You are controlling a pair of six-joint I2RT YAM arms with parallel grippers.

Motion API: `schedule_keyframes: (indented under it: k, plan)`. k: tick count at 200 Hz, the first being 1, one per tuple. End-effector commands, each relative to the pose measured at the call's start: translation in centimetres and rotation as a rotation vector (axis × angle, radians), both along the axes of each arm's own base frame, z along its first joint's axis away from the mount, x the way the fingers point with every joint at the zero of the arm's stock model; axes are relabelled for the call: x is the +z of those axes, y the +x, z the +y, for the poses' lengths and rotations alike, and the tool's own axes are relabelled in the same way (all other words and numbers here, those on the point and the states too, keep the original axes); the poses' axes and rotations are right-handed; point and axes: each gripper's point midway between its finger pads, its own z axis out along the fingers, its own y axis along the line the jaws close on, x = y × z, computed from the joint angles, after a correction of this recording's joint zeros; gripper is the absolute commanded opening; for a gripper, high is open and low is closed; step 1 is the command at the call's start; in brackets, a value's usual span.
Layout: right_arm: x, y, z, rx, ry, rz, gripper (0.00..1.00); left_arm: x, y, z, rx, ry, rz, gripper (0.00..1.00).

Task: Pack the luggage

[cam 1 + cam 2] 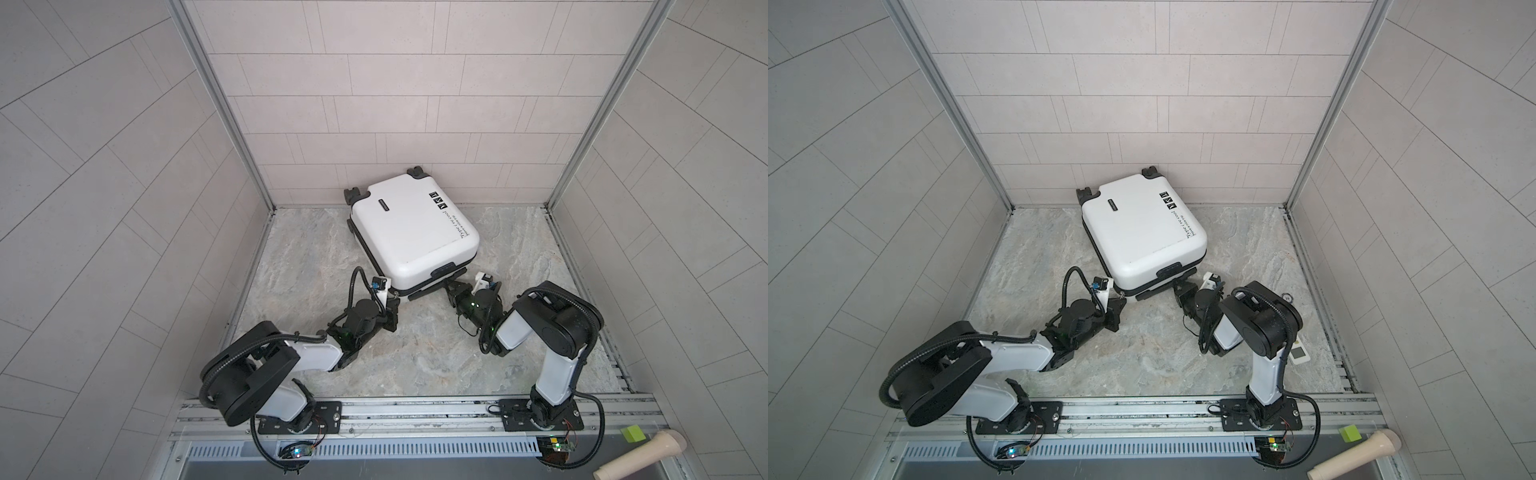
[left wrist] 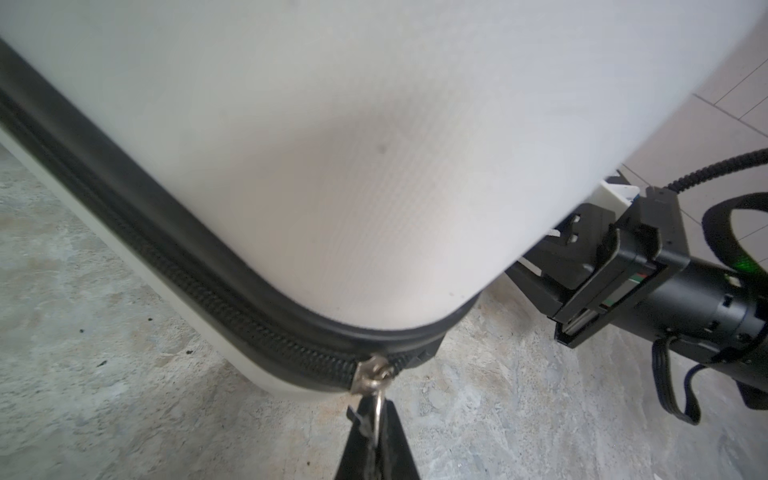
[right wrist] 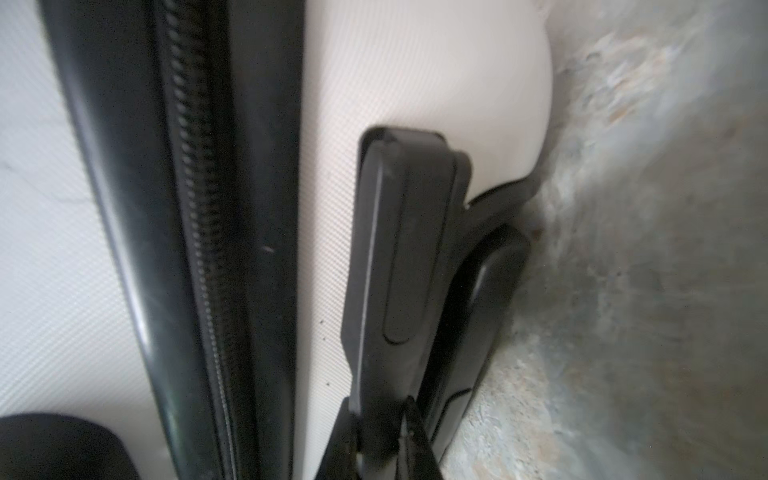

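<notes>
The left fingers [image 2: 397, 453] pinch together on the small silver metal zipper pull [image 2: 371, 376] at a near corner of the luggage [image 1: 409, 226], a small white hard-shell suitcase. The right fingers [image 3: 338, 453] clamp its black plastic handle [image 3: 399, 249]. The suitcase lies lid down on the grey marbled floor [image 1: 415, 365].

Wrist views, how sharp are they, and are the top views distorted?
Left wrist view: zipper pull fairly sharp, luggage shell soft up close. Right wrist view: handle fairly sharp, floor blurry. Both top views: even light, wall lines straight.
</notes>
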Motion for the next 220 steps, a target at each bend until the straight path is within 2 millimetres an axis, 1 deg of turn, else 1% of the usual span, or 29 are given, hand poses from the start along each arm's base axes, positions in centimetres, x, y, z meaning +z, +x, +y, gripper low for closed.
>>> schedule_keyframes:
  k: [1,18,35,52,70,94,105,131,148,164,175,197,220]
  plan:
    - [3.2,0.4,2.0,0.042,-0.017,-0.137,0.00,4.8,-0.6,-2.6,-0.093,-0.055,-0.107,0.00]
    - [3.6,0.2,2.9,0.045,-0.016,-0.149,0.00,6.1,-0.7,-3.2,-0.102,-0.082,-0.125,0.00]
    - [3.7,0.0,4.0,0.055,-0.012,-0.154,0.00,6.8,-0.9,-4.2,-0.117,-0.099,-0.136,0.00]
    - [3.7,-0.2,5.2,0.067,-0.006,-0.154,0.00,7.1,-1.2,-5.4,-0.133,-0.112,-0.146,0.00]
    - [3.6,-0.6,6.1,0.077,-0.006,-0.156,0.00,6.8,-1.3,-6.6,-0.143,-0.119,-0.149,0.00]
    - [3.5,-1.1,6.9,0.086,-0.006,-0.154,0.00,7.2,-1.4,-7.8,-0.144,-0.135,-0.167,0.00]
    - [3.6,-1.3,7.2,0.089,-0.007,-0.158,0.00,7.3,-1.1,-7.9,-0.116,-0.132,-0.181,0.00]
    - [3.9,-2.1,8.0,0.103,-0.008,-0.167,0.00,8.6,-0.3,-7.3,-0.030,-0.175,-0.238,0.00]
    - [3.9,-2.7,8.8,0.115,-0.005,-0.164,0.00,9.4,0.4,-6.5,0.040,-0.178,-0.277,0.00]
    - [3.8,-3.4,9.6,0.130,-0.004,-0.163,0.00,10.0,0.6,-5.6,0.098,-0.176,-0.319,0.00]
    - [3.9,-3.8,10.2,0.143,-0.001,-0.165,0.00,10.4,0.7,-5.4,0.114,-0.166,-0.342,0.00]
    - [3.8,-4.3,11.3,0.164,0.006,-0.163,0.00,10.5,0.6,-6.2,0.096,-0.110,-0.363,0.00]
    - [3.6,-4.5,12.3,0.184,0.013,-0.160,0.00,9.8,0.4,-7.5,0.063,-0.050,-0.364,0.00]
